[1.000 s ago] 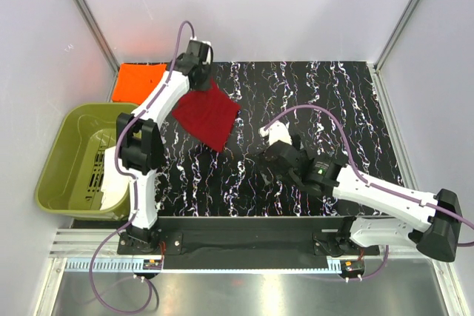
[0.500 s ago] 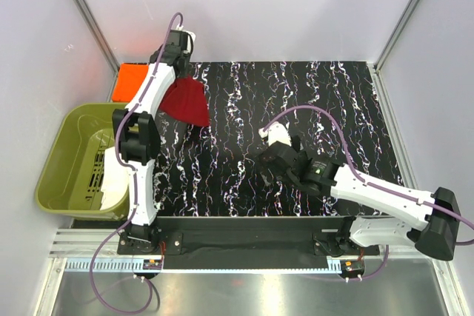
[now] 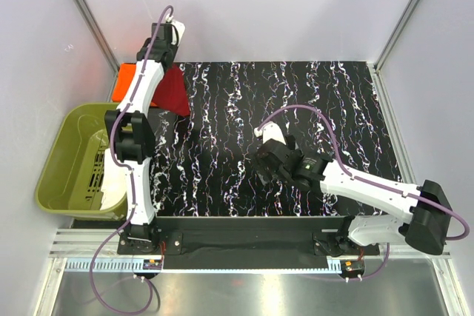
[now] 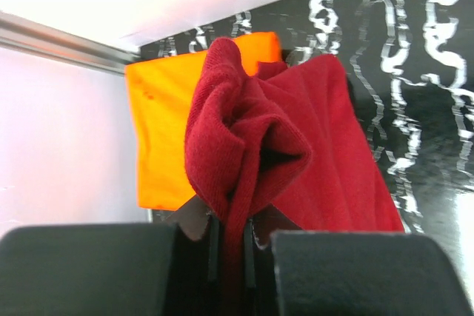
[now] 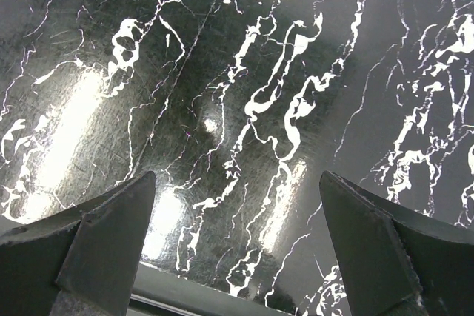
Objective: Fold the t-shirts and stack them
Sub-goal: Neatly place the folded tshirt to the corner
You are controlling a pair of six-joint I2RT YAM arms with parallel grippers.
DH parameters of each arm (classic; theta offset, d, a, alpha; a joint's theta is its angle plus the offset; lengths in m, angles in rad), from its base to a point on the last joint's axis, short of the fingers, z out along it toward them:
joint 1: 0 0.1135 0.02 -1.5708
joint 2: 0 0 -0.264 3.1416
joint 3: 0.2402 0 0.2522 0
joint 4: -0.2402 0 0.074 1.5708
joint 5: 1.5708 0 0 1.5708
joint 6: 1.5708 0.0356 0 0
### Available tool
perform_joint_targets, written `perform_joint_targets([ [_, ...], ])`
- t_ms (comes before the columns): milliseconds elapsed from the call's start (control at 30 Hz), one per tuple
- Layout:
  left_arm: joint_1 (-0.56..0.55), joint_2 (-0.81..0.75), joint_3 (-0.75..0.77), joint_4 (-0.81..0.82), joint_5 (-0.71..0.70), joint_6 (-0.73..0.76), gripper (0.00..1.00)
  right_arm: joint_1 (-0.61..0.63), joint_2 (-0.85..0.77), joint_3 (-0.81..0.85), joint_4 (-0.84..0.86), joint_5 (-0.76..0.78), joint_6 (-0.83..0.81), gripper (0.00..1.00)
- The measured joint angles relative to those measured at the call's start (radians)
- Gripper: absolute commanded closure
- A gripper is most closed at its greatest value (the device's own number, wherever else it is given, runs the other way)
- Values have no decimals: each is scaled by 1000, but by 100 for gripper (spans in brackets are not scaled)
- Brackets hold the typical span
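My left gripper is shut on a bunched edge of the dark red t-shirt, which hangs from it folded. In the top view the red t-shirt sits at the table's far left corner, partly over the folded orange t-shirt. The left wrist view shows the orange t-shirt lying flat just behind the red cloth. My right gripper stands wide open over bare table, nothing between its fingers; in the top view the right gripper is near the table's middle.
An olive-green plastic tub stands off the table's left edge, beside the left arm. The black marbled table is bordered by white walls and metal frame posts. The table's near edge shows in the right wrist view.
The left arm has carried the red t-shirt from left of centre back and leftward to the far left corner, over the orange t-shirt. The right arm shifted slightly left.
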Motion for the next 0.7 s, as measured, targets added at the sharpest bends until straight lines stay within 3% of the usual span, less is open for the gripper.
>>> perform_joint_targets([
  [700,98,0,22,45,97,67,100,-77,62,7,61,-107,-72,0],
])
